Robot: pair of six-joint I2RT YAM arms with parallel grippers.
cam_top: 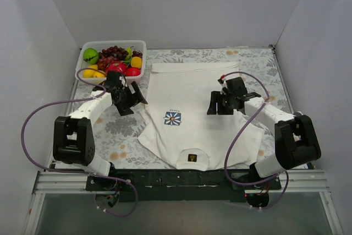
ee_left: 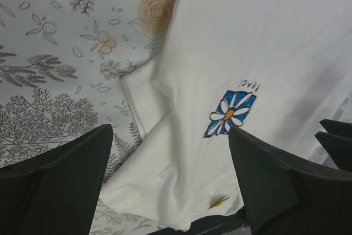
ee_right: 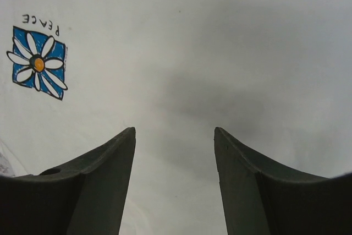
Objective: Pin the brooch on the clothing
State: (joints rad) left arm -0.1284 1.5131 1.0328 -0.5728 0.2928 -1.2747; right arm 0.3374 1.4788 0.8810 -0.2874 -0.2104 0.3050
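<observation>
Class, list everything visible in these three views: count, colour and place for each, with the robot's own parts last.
T-shirt: one, white, flat mid-table
Daisy print: one, blue-and-white, on its chest
Neck label: one, dark, at the collar
Tub: one, clear, far left corner
Fruit: several, mixed colours, in the tub
Tablecloth: one, grey floral, under everything
Left gripper: one, black, open, over shirt's edge
Right gripper: one, black, open, over the shirt

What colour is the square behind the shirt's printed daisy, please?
The square is blue; right wrist view shows it best.
</observation>
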